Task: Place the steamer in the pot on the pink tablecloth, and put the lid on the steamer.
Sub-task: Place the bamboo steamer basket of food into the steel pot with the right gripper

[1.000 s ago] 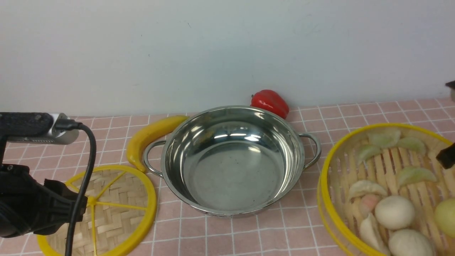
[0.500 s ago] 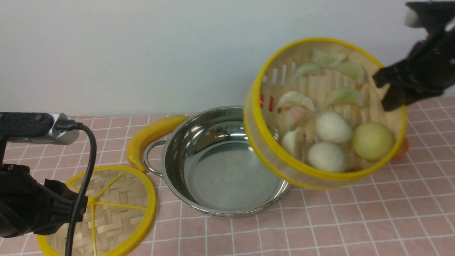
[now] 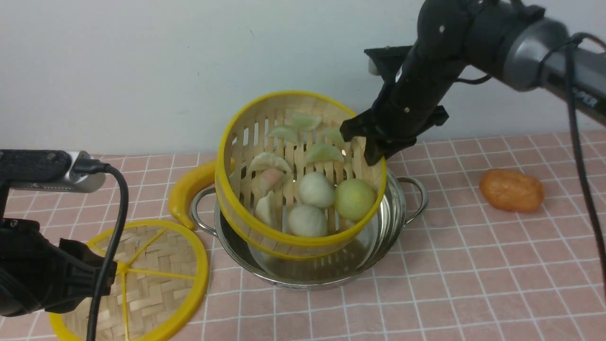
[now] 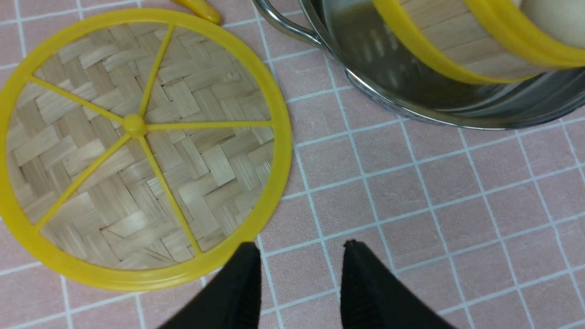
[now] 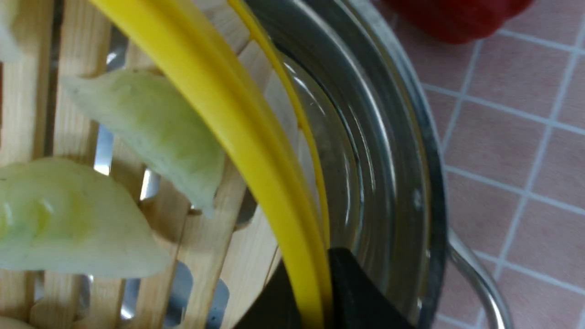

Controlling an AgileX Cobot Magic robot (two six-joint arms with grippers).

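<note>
Placing step: right pincer (image 3: 364,142) clamped on the rim of the steamer (image 3: 246,222), which hangs tilted under it over the pot (image 3: 393,213). It needs levelling, then lowering. Left pincer (image 4: 300,249) apart, lid (image 4: 137,151) just beside it

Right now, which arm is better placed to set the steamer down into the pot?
Right. The right pincer grips the steamer by its rim, tilted over the pot. The left pincer hangs open near the lid, holding nothing.

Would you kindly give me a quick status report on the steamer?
Right gripper shut on steamer rim. Steamer tilted over pot. Left gripper open, empty, near lid. Pot unobstructed.
</note>
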